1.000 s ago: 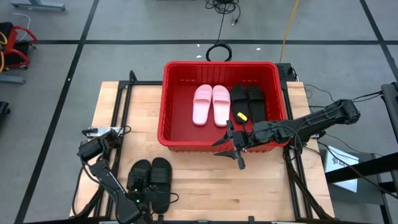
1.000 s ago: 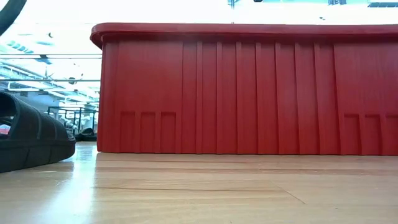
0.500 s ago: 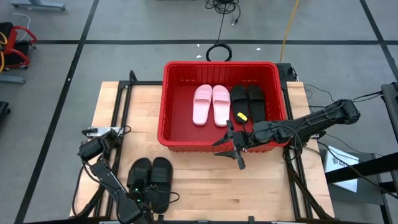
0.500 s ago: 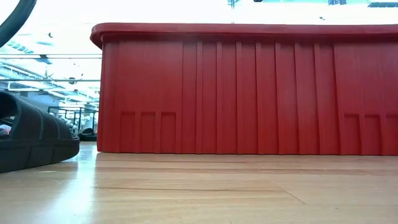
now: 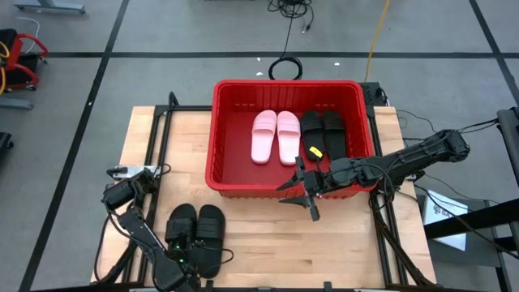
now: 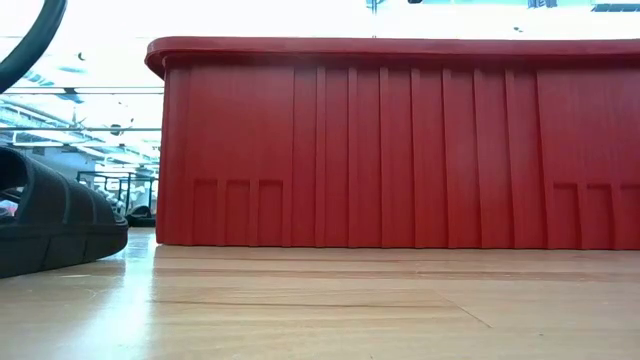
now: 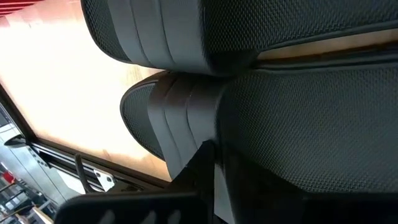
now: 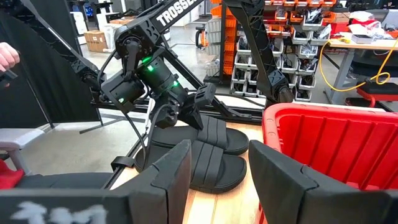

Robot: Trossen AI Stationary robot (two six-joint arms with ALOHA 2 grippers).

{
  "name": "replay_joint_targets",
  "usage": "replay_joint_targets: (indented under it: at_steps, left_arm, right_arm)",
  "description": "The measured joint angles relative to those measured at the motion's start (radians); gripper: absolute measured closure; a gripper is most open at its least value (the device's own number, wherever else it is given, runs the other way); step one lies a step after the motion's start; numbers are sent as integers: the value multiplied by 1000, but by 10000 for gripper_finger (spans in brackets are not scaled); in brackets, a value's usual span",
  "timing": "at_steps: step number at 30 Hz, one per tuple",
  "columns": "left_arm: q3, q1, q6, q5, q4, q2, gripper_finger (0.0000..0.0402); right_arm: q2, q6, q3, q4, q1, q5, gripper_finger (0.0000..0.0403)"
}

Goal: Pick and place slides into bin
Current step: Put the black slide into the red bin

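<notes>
Two black slides lie side by side, soles down, on the wooden table near its front left: the left one (image 5: 181, 229) and the right one (image 5: 210, 231). My left gripper (image 5: 182, 248) is at the left slide's strap, shut on it. The red bin (image 5: 288, 83) stands at the table's far middle. It holds two pale pink slides (image 5: 276, 136) and two black slides (image 5: 323, 134). My right gripper (image 5: 304, 197) hovers open just outside the bin's near wall, with nothing between its fingers (image 8: 177, 168). My left gripper holds the left black slide at its strap, coming from the table's near side and slanting down, along the slide. The slide itself fills the left wrist view and hides where the fingers meet it. The slide (image 7: 311, 124) stays flat on the table.
The bin's ribbed near wall (image 6: 400, 140) rises high above the table top; one black slide (image 6: 50, 225) shows left of it in the low view. Bare wood (image 5: 259, 243) lies between the slides and the right arm. A person's hand (image 8: 7, 57) shows beyond the table.
The left black slide has slid a short way toward the table's far side and remains flat on the table. The right arm has kept still.
</notes>
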Motion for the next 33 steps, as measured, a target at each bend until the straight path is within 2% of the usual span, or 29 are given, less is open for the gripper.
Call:
replay_joint_targets:
  at_steps: [7,21,33]
  left_arm:
    - [0,0,-1,2,-1,-16,396]
    - [0,-3,-86,-71,-5,-201,400]
    - [0,-3,-85,-82,-1,-279,401]
  right_arm:
    - [0,0,0,0,0,0,252]
    - [0,-1,0,0,0,0,252]
    - [0,-4,0,0,0,0,252]
